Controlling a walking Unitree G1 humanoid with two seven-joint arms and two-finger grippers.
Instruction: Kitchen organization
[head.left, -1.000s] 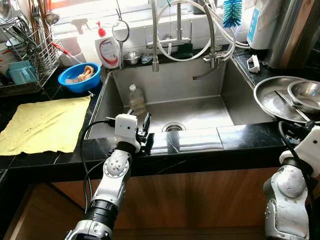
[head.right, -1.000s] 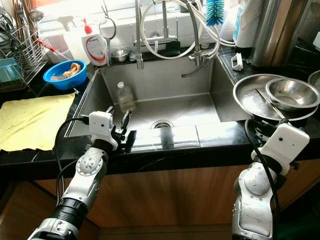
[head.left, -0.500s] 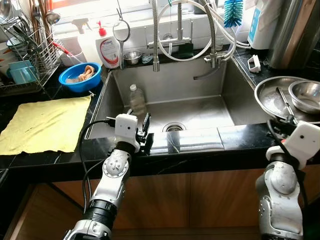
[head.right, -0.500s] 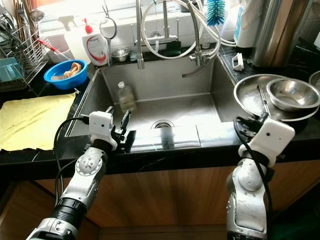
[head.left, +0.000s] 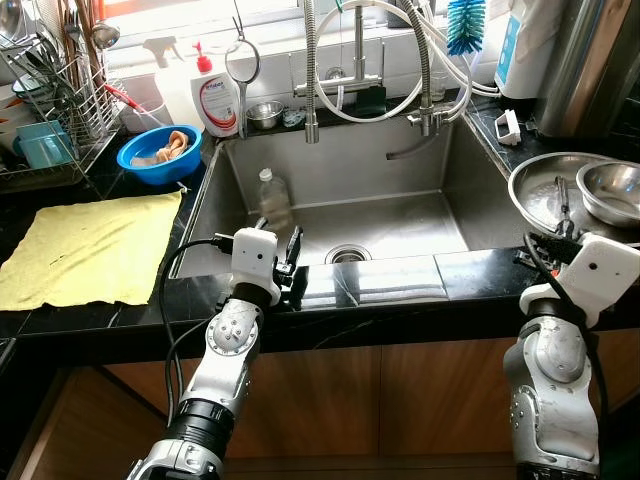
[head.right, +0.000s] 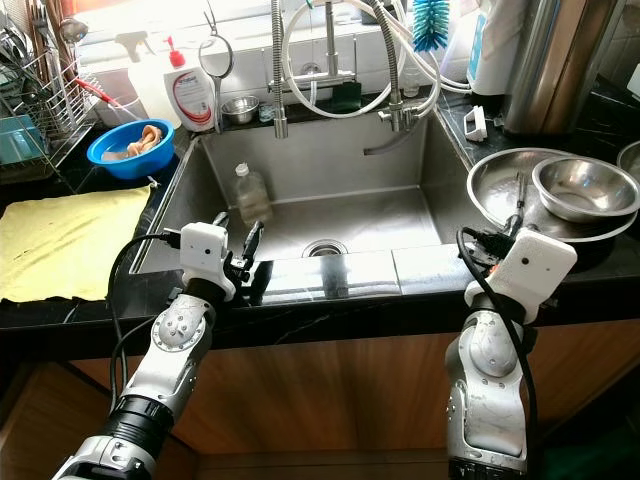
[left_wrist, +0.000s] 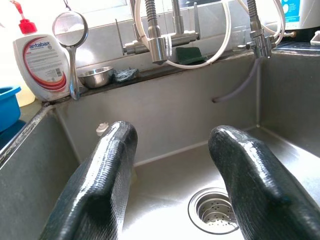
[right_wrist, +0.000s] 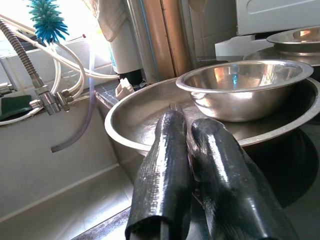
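From the eye views, the left end effector (head.left: 279, 243) sat at the front edge of the sink (head.left: 420, 170), its fingers spread wide and holding nothing. A bottle (head.left: 274, 203) stood in the basin just beyond it, left of the drain (head.left: 347, 255). A yellow cloth (head.left: 90, 247) lay on the black table (head.left: 490, 272) to the left, with a blue bowl (head.left: 157, 153) behind it. The right end effector (head.right: 518, 205) was at the near rim of a steel pan (head.right: 497, 190) right of the sink, and a steel bowl (head.right: 586, 187) sat in that pan.

In the left wrist view, the two fingers (left_wrist: 105, 175) stood well apart over the basin, with the bottle's cap (left_wrist: 102, 130) just past one finger.

In the right wrist view, the fingers (right_wrist: 165, 170) were closed almost together, grasping a thin metal utensil, their tips at the pan's rim (right_wrist: 145, 120), the bowl (right_wrist: 242, 87) beyond.
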